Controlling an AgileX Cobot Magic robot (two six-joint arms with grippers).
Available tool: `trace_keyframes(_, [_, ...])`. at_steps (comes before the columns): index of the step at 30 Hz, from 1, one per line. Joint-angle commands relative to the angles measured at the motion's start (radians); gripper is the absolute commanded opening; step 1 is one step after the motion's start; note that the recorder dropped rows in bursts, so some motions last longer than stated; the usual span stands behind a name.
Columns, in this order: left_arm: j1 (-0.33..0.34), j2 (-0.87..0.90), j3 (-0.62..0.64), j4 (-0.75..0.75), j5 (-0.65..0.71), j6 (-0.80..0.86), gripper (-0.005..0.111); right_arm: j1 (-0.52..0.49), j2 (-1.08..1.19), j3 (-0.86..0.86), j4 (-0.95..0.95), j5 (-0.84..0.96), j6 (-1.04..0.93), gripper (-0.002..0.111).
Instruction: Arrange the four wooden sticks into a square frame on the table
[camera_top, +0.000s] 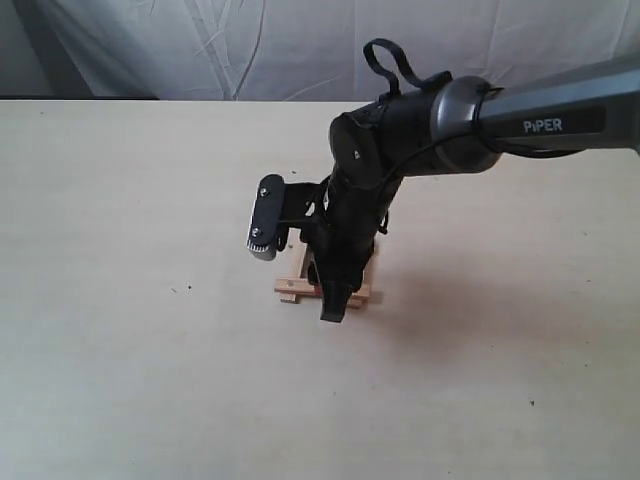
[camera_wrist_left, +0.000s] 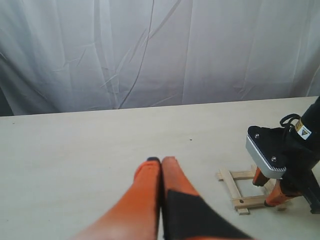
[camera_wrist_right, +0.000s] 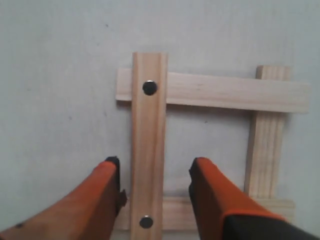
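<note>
Right end effector, exterior view: the right end effector (camera_top: 335, 302) points down onto the square frame (camera_top: 290, 292) near the middle of the worktop (camera_top: 120, 360); its opening is hidden by the arm.
Left end effector, left wrist view: the left end effector (camera_wrist_left: 161, 164) has its orange fingers (camera_wrist_left: 147, 185) pressed together, empty, above bare worktop, well apart from the frame.
Right end effector, right wrist view: parted wide, gripping nothing, straddling the holed stick (camera_wrist_right: 148, 130).
Sticks, right wrist view: the holed stick lies over two cross sticks (camera_wrist_right: 225, 92); the fourth stick (camera_wrist_right: 267, 150) passes under one.
</note>
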Motion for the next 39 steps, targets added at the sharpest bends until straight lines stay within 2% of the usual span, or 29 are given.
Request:
trace_keyframes(1, [0.002,-0.004,-0.005,0.006,-0.001,0.0,0.0,-0.008,-0.068,-0.01,-0.001,0.02,0.218,0.044])
trace_keyframes(3, [0.002,-0.004,-0.005,0.006,-0.001,0.0,0.0,-0.023,-0.095,-0.01,0.004,0.049,0.33,0.035])
trace_keyframes(8, [0.002,-0.004,-0.005,0.006,-0.001,0.0,0.0,-0.114,-0.147,0.001,0.017,0.136,0.575,-0.001])
trace_keyframes(14, [0.002,-0.004,-0.005,0.006,-0.003,0.0,0.0,-0.209,-0.321,0.178,0.017,0.041,0.66,0.0])
trace_keyframes(17, [0.002,-0.004,-0.005,-0.007,-0.068,0.0,0.0,-0.273,-0.559,0.402,0.025,-0.085,0.736,0.0])
trace_keyframes(21, [0.002,-0.004,0.028,-0.007,-0.107,0.0,0.0,-0.284,-0.899,0.679,0.025,-0.284,0.738,0.0])
trace_keyframes(24, [0.002,-0.004,0.045,-0.007,-0.107,0.0,0.0,-0.284,-1.135,0.825,0.025,-0.369,0.738,0.0])
trace_keyframes(31, [0.002,-0.004,0.046,-0.008,-0.107,0.0,0.0,-0.284,-1.459,0.869,0.055,-0.302,0.738,0.0])
trace_keyframes(39, [0.002,-0.004,0.046,-0.008,-0.107,0.0,0.0,-0.284,-1.549,0.869,0.055,-0.306,0.738,0.0])
